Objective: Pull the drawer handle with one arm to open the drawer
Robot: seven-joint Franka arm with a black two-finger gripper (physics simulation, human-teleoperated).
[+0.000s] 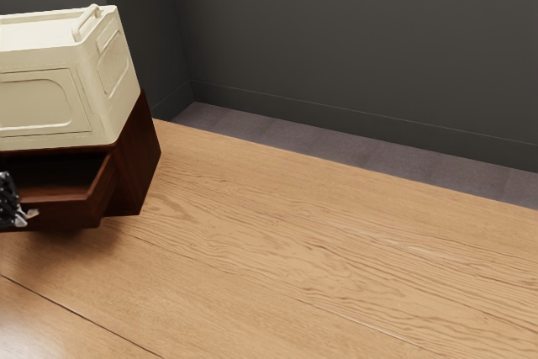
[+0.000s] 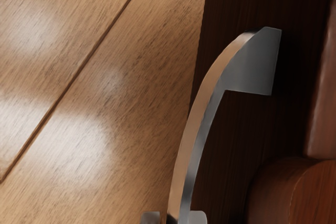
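Gripper [image 2: 175,217] tips are pinching the bent handle [image 2: 192,124], which is running along the drawer [image 1: 63,215] front; the pull should be going straight out from the cabinet [image 1: 141,157].

Dark grey walls [image 1: 361,39], warm wood table [image 1: 336,250], pretty moody room tbh
Walls meet in a corner over a low matching baseboard [image 1: 378,129], floor [image 1: 336,147] is a muted purplish grey, and the tabletop's got wavy grain, 1 dark diagonal seam [image 2: 73,82] and soft pale glare [image 2: 79,145] in the wrist view.
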